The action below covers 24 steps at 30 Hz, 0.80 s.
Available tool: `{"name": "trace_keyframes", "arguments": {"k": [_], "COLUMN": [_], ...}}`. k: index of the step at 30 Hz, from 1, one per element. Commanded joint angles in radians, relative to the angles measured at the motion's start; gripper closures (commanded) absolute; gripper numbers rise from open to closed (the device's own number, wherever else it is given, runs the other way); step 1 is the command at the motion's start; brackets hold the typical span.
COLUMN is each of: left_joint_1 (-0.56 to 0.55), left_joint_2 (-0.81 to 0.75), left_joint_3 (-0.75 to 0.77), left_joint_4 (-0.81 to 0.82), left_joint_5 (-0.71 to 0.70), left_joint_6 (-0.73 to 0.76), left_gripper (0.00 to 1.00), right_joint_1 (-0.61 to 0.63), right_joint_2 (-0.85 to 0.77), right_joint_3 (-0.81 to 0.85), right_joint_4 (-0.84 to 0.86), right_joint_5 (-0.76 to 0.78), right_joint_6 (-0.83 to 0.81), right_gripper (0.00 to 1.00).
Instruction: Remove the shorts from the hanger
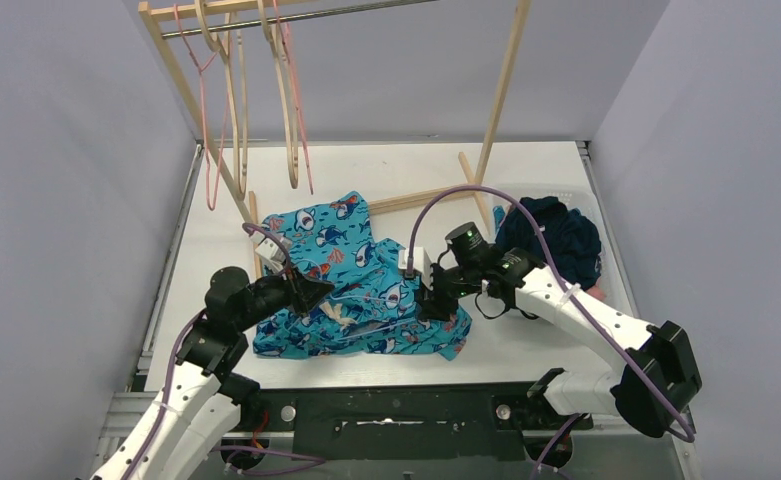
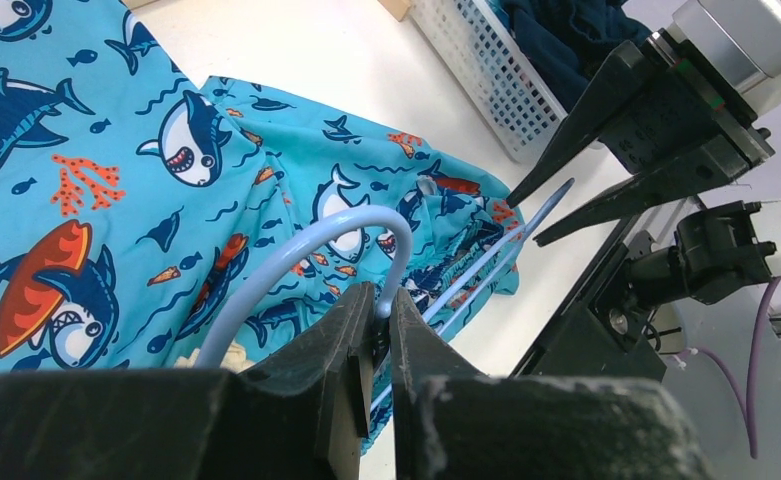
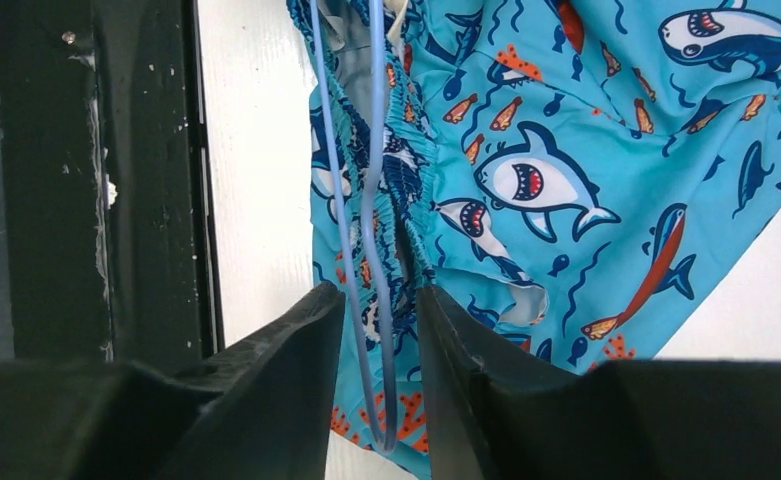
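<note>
Top external view: teal shark-print fabric shorts lie centrally, their thin pale-blue hanger running left-right between the left gripper, clamped on its hook, and the right gripper, jaws parted astride its other end.

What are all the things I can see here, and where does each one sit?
shorts: one pair, teal with a shark print, spread on the middle of the table
hanger: one, light blue, threaded through the shorts
basket: one, white, far right of the table
clothing: a heap, dark navy, in the basket
rack: one, pale wood, at the back
rail: one, grey metal, across the top of the rack
wooden hangers: several, pale wood, hanging bare on the rail
pink hangers: at least two, thin, on the rail
table: one, white
left end effector: one, black, shut on the hanger's hook
right end effector: one, black, open, straddling the hanger's far end
</note>
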Motion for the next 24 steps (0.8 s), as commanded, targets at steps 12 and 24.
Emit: {"name": "trace_keyframes", "arguments": {"k": [12,24], "left_joint_1": [0.0,-0.001], "left_joint_2": [-0.017,-0.029], "left_joint_3": [0.028,0.051], "left_joint_4": [0.025,-0.013], "left_joint_5": [-0.095,-0.123], "left_joint_6": [0.011,0.006], "left_gripper": [0.64,0.26], "right_joint_1": [-0.007,-0.025], "right_joint_2": [-0.105,-0.156], "right_joint_3": [-0.048,-0.11], "right_joint_4": [0.141,0.124], "right_joint_5": [0.009,-0.005], "right_joint_6": [0.181,0.482], "right_gripper": [1.0,1.0]}}
